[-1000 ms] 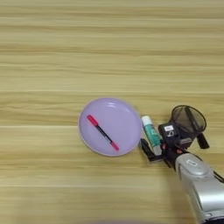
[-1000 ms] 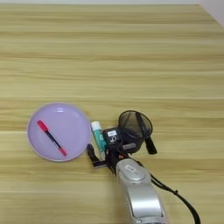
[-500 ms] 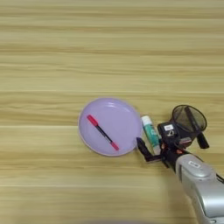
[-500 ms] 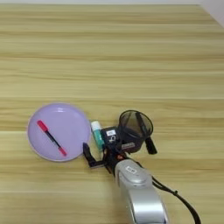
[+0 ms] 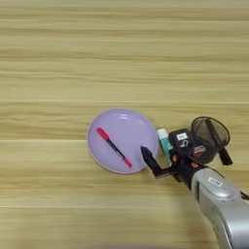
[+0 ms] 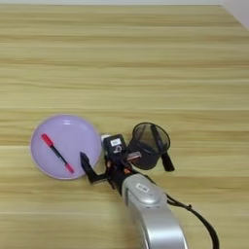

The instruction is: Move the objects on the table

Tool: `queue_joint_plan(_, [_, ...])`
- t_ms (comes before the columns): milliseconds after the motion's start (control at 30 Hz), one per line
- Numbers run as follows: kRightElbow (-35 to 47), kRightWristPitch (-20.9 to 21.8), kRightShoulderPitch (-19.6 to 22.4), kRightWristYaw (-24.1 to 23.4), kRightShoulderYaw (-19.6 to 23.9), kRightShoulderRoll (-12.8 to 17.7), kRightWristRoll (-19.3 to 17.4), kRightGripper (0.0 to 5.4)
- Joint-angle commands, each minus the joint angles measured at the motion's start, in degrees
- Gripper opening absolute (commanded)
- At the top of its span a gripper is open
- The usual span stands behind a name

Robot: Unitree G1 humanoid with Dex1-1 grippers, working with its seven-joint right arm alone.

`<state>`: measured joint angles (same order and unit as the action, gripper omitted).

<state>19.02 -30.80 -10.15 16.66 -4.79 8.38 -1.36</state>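
Note:
A short white tube with a green label (image 5: 165, 143) lies on the wooden table (image 5: 121, 58), just right of a lilac plate. Right of the tube stands a small black wire-mesh cup (image 5: 210, 133), also seen as the mesh cup (image 6: 151, 142) in the right eye view. My right gripper (image 5: 176, 138) comes in from below on its silver forearm (image 5: 221, 209) and stands open wide over both. One of its fingers (image 5: 149, 161) reaches the plate's rim. The other is beside the tube, left of the cup. The gripper body hides the tube's near end.
The lilac plate (image 5: 131, 129) holds a red pen (image 5: 113, 147) lying slantwise. A black cable (image 6: 194, 214) trails from the forearm toward the bottom right. Bare wood stretches across the far half of the table and to the left of the plate.
The gripper's left finger has swung further left, to the plate's rim, as the whole gripper rose, its jaws still wide open. Tube, cup, plate and pen have stayed put.

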Motion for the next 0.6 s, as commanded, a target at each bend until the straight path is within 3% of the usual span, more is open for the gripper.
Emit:
queue_joint_plan(33, [-0.2,5.8,4.4,-1.3,0.0,-0.8,0.0,5.38])
queue_joint_plan(333, [-2.6,9.5,6.4,-2.9,-1.1,-2.1,0.8,5.38])
queue_joint_plan(600, [-2.8,10.1,6.1,-3.7,-1.4,-2.7,0.6,5.38])
